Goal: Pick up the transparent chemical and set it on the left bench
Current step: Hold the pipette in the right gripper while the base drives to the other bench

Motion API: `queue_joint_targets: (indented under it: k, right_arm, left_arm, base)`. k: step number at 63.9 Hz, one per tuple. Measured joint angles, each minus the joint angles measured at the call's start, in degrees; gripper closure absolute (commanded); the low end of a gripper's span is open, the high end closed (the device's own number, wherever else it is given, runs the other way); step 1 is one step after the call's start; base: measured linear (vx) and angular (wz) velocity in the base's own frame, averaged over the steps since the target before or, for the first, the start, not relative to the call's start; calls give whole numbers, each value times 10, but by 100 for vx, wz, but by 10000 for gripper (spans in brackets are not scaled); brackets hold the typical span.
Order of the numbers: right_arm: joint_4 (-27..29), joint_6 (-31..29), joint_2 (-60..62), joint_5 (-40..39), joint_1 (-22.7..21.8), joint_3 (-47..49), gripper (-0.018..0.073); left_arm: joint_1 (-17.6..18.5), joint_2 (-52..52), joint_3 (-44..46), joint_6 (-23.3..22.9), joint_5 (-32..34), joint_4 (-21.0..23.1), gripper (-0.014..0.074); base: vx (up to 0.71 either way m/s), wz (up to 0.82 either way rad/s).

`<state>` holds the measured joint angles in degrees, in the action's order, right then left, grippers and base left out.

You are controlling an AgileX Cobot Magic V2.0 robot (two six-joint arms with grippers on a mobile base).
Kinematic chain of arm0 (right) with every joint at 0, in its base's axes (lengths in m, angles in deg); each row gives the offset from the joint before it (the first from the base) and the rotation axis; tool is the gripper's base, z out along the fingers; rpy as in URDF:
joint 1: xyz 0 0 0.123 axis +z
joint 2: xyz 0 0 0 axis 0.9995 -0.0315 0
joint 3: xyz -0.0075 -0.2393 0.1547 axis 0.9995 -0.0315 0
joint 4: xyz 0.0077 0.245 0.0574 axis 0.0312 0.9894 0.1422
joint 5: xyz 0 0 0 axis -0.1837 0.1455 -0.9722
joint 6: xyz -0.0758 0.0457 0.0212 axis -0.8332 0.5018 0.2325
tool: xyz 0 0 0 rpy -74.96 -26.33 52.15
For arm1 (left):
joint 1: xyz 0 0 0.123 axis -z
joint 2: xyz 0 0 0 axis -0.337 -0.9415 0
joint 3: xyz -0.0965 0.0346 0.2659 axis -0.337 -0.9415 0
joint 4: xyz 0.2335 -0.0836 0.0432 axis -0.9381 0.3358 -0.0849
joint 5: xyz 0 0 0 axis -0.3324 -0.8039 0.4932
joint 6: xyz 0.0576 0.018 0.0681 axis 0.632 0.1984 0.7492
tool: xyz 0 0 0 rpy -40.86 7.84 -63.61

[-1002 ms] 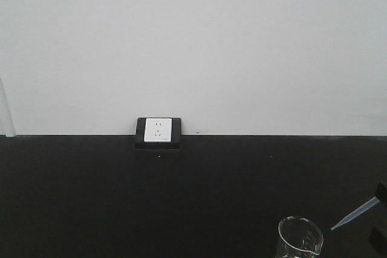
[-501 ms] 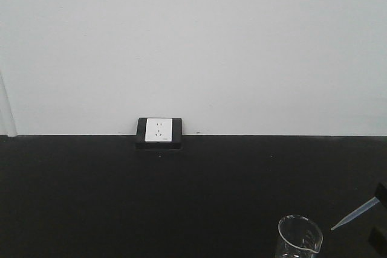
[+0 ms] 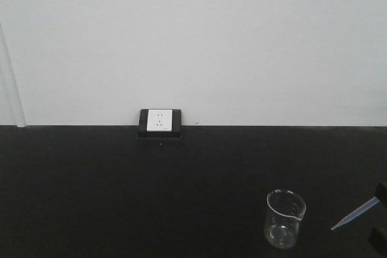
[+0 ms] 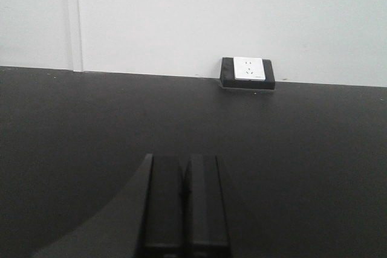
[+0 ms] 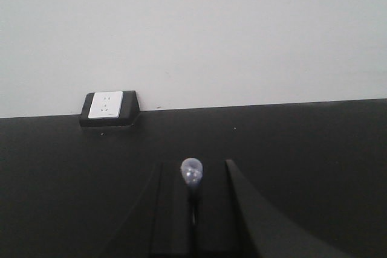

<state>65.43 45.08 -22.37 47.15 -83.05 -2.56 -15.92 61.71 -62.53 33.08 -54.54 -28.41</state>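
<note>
Several things in the front view have shifted over the last second, and read from left to right they tell one story. The white strip on the wall has come further in from the left edge. The socket looks smaller and sits higher. The back edge of the black countertop has risen with it. The glass beaker, cut off by the bottom of the frame a moment ago, now stands whole and upright on the counter. Only the clear pipette keeps its place in the frame, slanting tip-down just right of the beaker and apart from it. That suggests the robot is backing away from this counter and carrying the pipette with it. The left gripper has its fingers pressed together with nothing between them. The right gripper is clamped on the pipette, whose rounded bulb pokes up between the fingers. So the grab looks done, and what remains is the carry. The left bench is in none of the views, so a turn toward it and a set-down are likely still to come.
</note>
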Motion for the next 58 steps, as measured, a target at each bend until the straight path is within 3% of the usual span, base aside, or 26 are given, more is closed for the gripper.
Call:
queue_joint_targets:
  k: [58]
  right_arm:
    - [0, 0, 0, 1, 0, 0, 567]
  left_arm:
    - [0, 0, 0, 0, 0, 0, 600]
  base:
    - [-35, -4]
